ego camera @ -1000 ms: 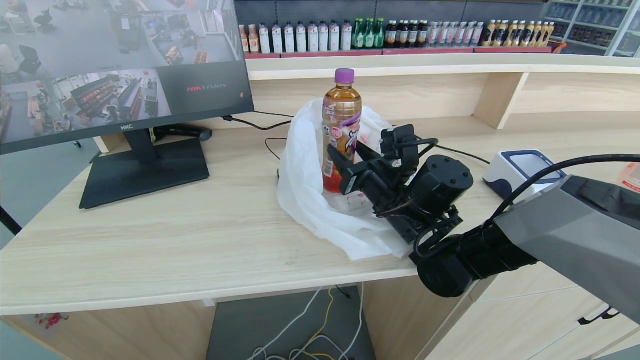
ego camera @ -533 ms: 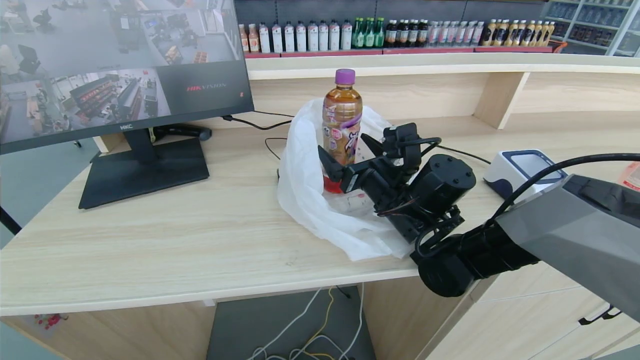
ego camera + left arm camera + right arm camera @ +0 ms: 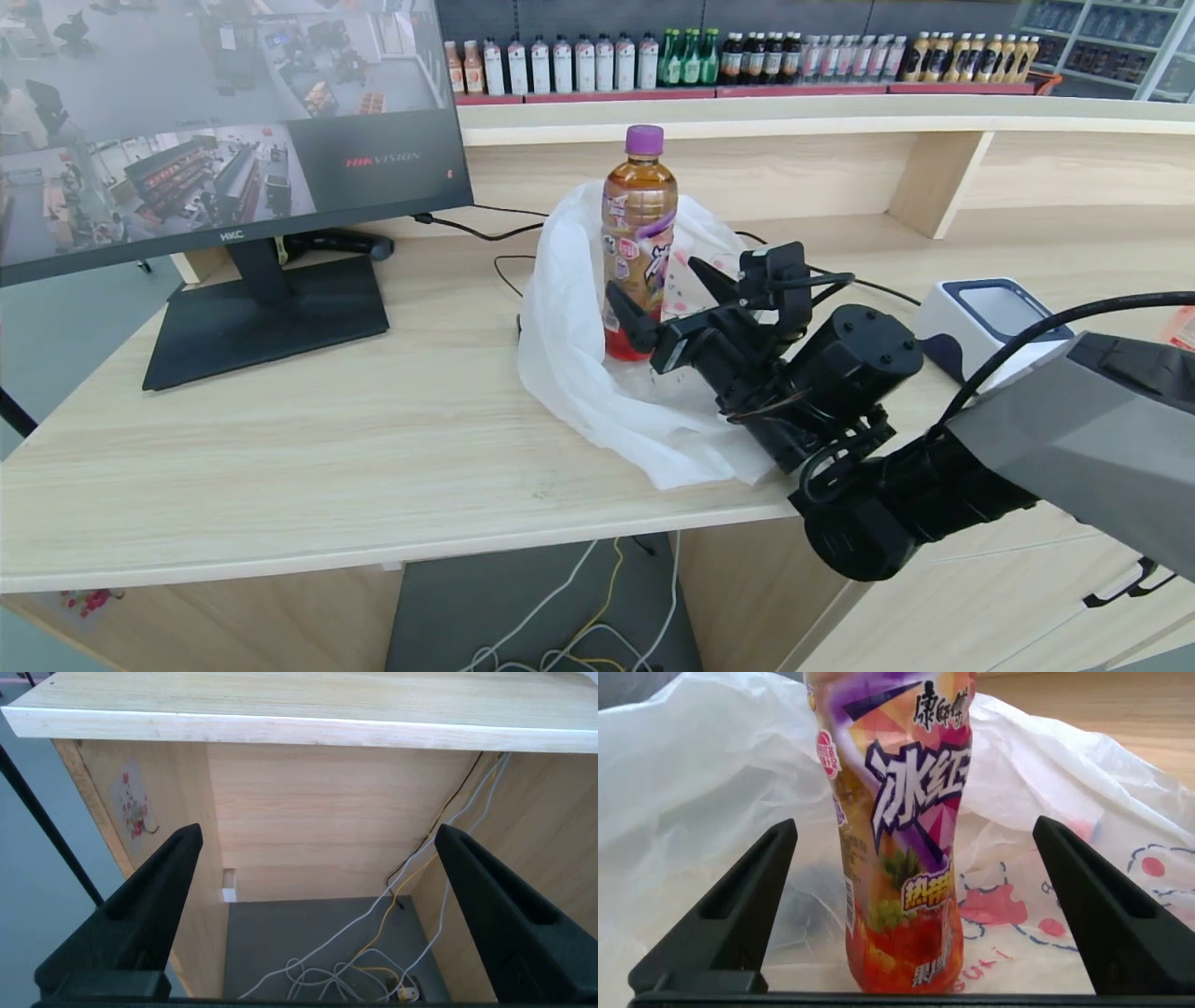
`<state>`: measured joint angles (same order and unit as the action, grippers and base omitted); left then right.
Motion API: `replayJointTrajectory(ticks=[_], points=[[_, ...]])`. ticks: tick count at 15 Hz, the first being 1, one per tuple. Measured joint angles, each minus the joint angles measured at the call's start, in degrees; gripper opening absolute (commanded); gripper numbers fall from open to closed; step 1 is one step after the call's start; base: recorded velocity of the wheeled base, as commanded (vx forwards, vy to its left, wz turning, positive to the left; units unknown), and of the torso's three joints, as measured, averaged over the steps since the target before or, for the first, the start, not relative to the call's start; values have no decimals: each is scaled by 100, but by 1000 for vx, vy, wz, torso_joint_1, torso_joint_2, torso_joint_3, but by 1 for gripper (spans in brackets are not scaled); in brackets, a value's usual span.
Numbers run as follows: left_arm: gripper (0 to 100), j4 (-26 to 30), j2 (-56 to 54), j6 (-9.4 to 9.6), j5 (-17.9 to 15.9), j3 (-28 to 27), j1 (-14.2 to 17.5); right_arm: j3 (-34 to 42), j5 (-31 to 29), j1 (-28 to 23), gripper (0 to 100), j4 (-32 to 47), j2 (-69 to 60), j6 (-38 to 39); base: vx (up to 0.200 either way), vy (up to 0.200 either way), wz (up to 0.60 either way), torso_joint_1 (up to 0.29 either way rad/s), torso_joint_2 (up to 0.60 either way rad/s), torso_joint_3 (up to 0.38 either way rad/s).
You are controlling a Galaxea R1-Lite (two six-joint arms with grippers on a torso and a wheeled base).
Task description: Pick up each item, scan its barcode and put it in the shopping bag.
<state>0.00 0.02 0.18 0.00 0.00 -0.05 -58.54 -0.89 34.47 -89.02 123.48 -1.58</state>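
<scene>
A tea bottle (image 3: 639, 238) with a purple cap and purple-orange label stands upright inside the white shopping bag (image 3: 571, 355) on the counter. My right gripper (image 3: 661, 304) is open just in front of the bottle, its fingers apart and not touching it. In the right wrist view the bottle (image 3: 898, 849) stands between the two fingers (image 3: 729, 917) with clear gaps on both sides, the shopping bag (image 3: 701, 812) around it. My left gripper (image 3: 313, 910) is open below the counter's front edge, facing the wooden panel under the desk.
A white barcode scanner (image 3: 990, 322) sits on the counter right of the bag. A monitor (image 3: 215, 121) on a black stand (image 3: 266, 322) occupies the left back. Cables (image 3: 504, 252) run behind the bag. A raised shelf (image 3: 840, 131) lines the back. Loose wires (image 3: 374, 952) hang under the counter.
My right gripper opened and let go of the bottle, then drew back slightly toward the right. The bottle stays upright in the bag.
</scene>
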Motion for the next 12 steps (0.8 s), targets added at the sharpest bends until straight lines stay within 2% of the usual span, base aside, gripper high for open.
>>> replayJointTrajectory(ticks=[4,8,12], points=[[100,0,0,-2,0,0,-2,608,38,11,100,-90,-449,-104,0,0,0,0,0,0],[100,0,0,2,0,0,-2,1629,71,46,100,-93,-1111,-163,0,0,0,0,0,0],[100,0,0,9,0,0,-2,2420,79,441,100,-95,-1871,-293,0,0,0,0,0,0]])
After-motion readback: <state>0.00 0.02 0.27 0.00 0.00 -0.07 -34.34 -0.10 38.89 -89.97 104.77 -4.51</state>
